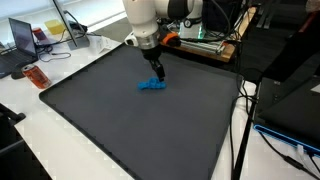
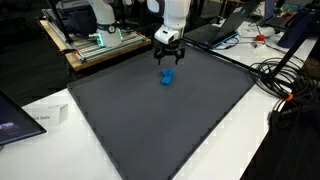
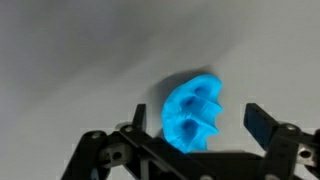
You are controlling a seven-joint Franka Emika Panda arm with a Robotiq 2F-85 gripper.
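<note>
On the dark mat (image 1: 110,130), under the arm (image 1: 148,18), lies the blue piece (image 1: 152,85) — small and ribbed. Jaws hang just above it, released and spread wide — one finger (image 3: 262,122) showing either side of it in the wrist view.

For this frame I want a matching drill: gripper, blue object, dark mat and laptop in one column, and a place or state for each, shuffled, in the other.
Column one:
1. gripper
2. blue plastic object
3. dark mat
4. open laptop

Column two:
a. spread flat, dark grey, bearing the blue thing
b. stands on the white table, beyond the mat's corner
c. jaws open, hanging just above the blue thing
d. lies on the mat, right under the gripper

Pairs: 1-c, 2-d, 3-a, 4-b.
</note>
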